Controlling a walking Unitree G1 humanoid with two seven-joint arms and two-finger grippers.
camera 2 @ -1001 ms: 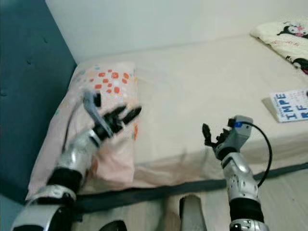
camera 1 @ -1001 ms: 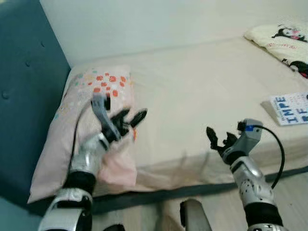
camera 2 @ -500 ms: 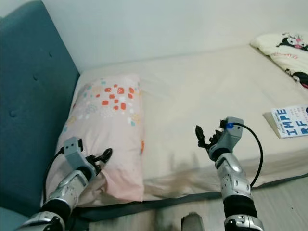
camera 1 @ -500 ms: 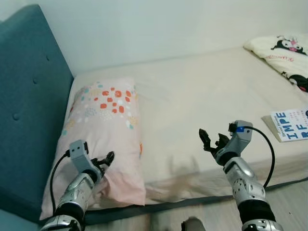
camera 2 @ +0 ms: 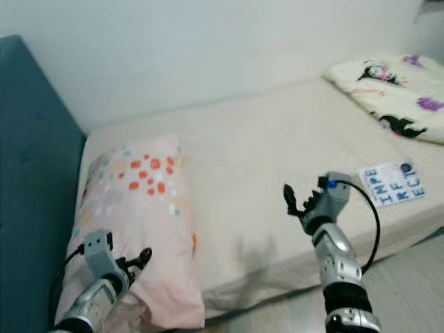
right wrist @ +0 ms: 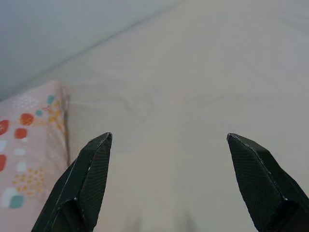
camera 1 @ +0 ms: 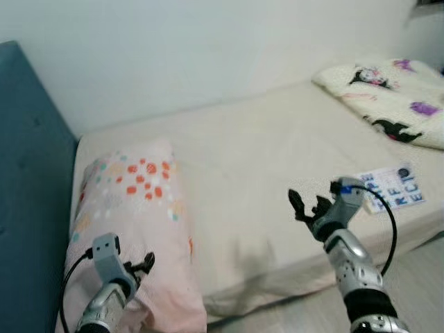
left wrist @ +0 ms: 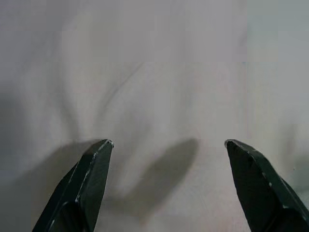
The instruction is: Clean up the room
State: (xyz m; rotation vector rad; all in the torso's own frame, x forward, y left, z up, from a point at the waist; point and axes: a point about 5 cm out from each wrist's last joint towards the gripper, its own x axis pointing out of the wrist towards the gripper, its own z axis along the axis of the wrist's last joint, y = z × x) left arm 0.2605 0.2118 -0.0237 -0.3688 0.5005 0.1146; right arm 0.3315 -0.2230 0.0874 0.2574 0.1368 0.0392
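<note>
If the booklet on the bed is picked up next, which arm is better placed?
Right. The right gripper, open, hangs over the bed's near edge on the booklet's side. The left gripper, open, is over the pillow.

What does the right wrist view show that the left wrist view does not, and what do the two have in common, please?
The right wrist view takes in the bare beige mattress, the pale wall behind it, and the edge of the pink spotted pillow. The left wrist view looks close down on plain pink fabric with soft creases and the shadows of the claw; by the head views this is the same pillow, but no spots can be seen here. Both look along two black fingers set wide apart, so the left claw and the right claw are open and hold nothing.
</note>
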